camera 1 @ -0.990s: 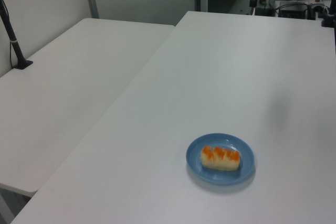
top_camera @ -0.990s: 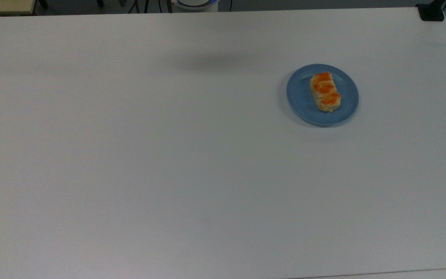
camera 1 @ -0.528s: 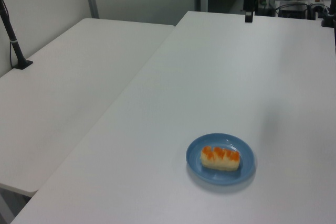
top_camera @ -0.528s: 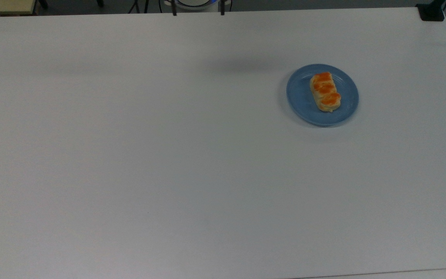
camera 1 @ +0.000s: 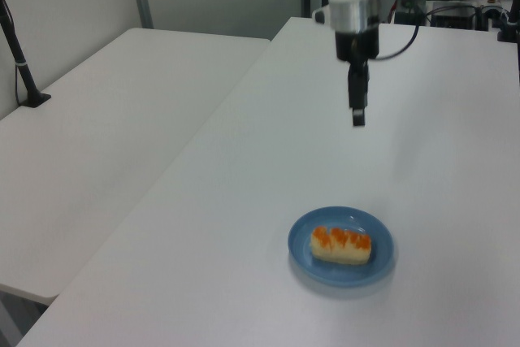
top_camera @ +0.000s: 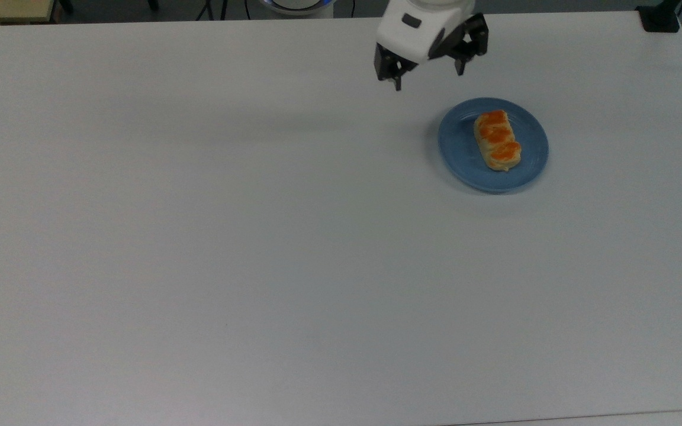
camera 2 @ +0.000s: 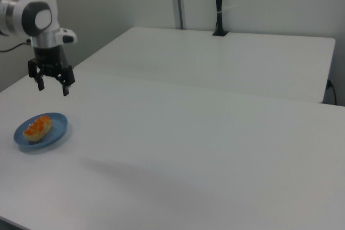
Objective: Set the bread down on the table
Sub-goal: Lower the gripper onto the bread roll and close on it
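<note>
On the blue plate (top_camera: 465,160) sits the bread (top_camera: 497,140), lengthwise, orange bumps up, untouched. My pincer (top_camera: 428,76) hangs in the air above the table (top_camera: 258,236), off the plate's far-left rim in the top view, fingers spread wide and gripping nothing, pointing down, well apart from the bread.

White, rounded arm (camera 2: 33,17) with grey joint caps and a black two-fingered tool (top_camera: 429,74).

My desk (top_camera: 199,236) is looking smooth and matt; the bread (top_camera: 497,140) is showing glossy orange glaze on its bumps.
</note>
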Motion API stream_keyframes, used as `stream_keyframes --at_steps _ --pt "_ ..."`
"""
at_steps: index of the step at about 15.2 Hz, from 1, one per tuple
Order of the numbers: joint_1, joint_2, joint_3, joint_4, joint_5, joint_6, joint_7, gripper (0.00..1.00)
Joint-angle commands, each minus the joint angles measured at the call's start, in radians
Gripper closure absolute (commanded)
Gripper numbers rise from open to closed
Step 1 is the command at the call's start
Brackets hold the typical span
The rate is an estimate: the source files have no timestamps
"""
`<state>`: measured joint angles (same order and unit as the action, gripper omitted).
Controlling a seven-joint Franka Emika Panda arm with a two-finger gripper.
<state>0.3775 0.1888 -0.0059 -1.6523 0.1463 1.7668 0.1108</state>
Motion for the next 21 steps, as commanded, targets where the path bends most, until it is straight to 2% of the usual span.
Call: stream_keyframes --at_steps 1,4,7,10,14,16,17,18,20,21 --pt "0.032 0.007 0.059 -0.101 0.021 0.185 0.087 0.0" --pt "0.043 0.043 0.141 -0.173 0.018 0.339 0.177 0.0" --pt "0.057 0.113 0.178 -0.167 0.006 0.384 0.251 0.01" --pt "0.084 0.153 0.178 -0.17 -0.026 0.428 0.28 0.03" --pt "0.087 0.216 0.179 -0.169 -0.154 0.48 0.403 0.04" --pt "0.098 0.221 0.179 -0.17 -0.183 0.491 0.425 0.22" --pt "0.098 0.221 0.179 -0.17 -0.183 0.491 0.425 0.44" --pt "0.098 0.219 0.179 -0.169 -0.183 0.491 0.425 0.55" --pt "0.092 0.196 0.179 -0.167 -0.183 0.476 0.422 0.61" --pt "0.083 0.166 0.179 -0.167 -0.183 0.453 0.415 0.61"
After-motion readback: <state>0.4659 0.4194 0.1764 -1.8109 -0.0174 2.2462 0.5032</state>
